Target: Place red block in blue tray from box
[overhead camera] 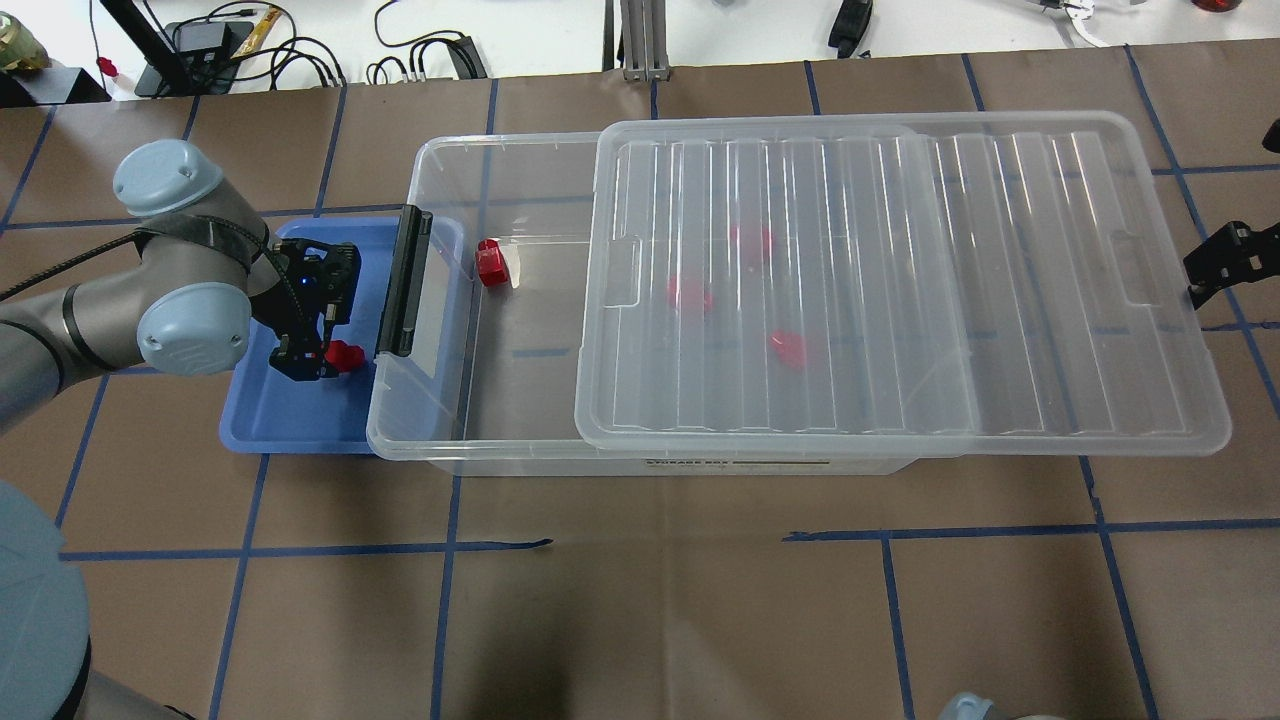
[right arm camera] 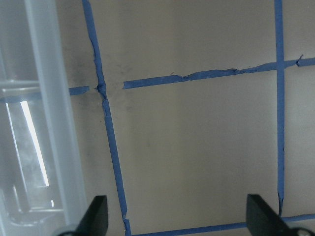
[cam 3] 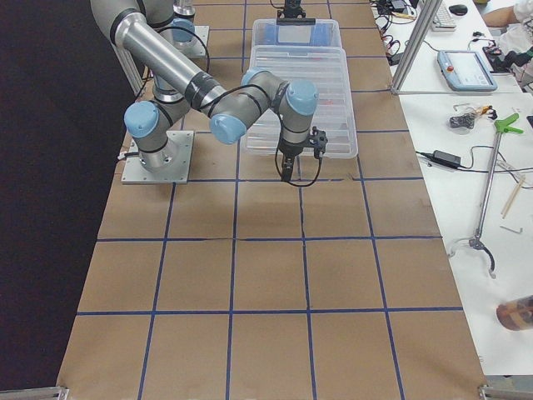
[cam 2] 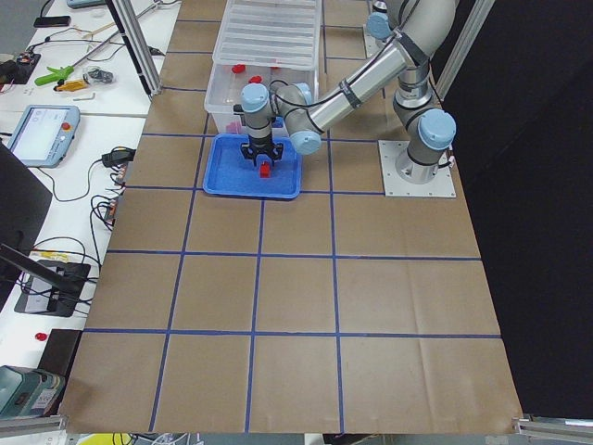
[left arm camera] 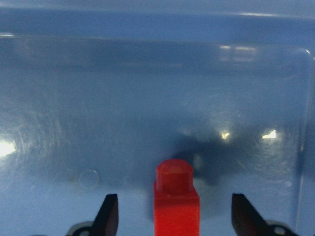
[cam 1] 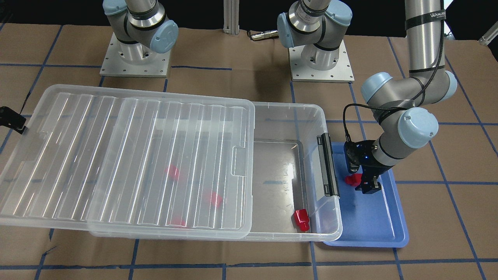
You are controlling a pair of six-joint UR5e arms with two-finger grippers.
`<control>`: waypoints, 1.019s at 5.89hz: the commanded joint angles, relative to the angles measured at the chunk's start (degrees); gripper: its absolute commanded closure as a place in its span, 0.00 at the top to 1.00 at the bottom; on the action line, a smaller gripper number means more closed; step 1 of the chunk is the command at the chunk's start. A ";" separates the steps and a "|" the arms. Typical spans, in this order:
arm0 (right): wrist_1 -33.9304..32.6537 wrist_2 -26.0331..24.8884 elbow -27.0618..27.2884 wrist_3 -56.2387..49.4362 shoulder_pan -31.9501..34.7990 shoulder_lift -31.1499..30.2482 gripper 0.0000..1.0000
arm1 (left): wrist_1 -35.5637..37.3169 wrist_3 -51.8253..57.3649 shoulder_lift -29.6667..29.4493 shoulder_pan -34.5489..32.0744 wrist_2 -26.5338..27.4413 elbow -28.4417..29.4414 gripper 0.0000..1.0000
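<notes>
The red block (left arm camera: 177, 201) lies right between my left fingers (left arm camera: 109, 211), with a clear gap on either side (neither pad touches it). My left gripper (cam 1: 369, 188) is spread wide and grasps nothing. The block rests on the floor of the blue tray (cam 1: 373, 225), which sits against the latch end of the box (cam 1: 330, 229). The lid (cam 1: 128, 155) covers most of the box. One spare block (cam 1: 301, 219) lies in the uncovered corner, and three dim blocks (cam 1: 214, 199) show through the lid. My right gripper (right arm camera: 177, 216) hangs spread over the table paper (right arm camera: 197, 123), beside the box.

A label (overhead camera: 700, 464) on the box (overhead camera: 420, 445) faintly reads "STORAGE BOX".
</notes>
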 commanded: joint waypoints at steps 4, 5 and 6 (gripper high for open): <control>0.33 1.94 1.84 4.93 4.91 -1.24 1.00 | -30.49 -11.77 11.41 -4.09 0.17 13.81 0.98; 0.42 1.94 1.84 5.98 6.14 -1.24 1.00 | -37.08 -15.21 12.92 -6.46 0.25 18.28 0.98; 0.50 1.94 1.84 7.65 7.81 -1.15 1.00 | -43.93 -20.21 13.28 -9.27 0.52 23.72 0.98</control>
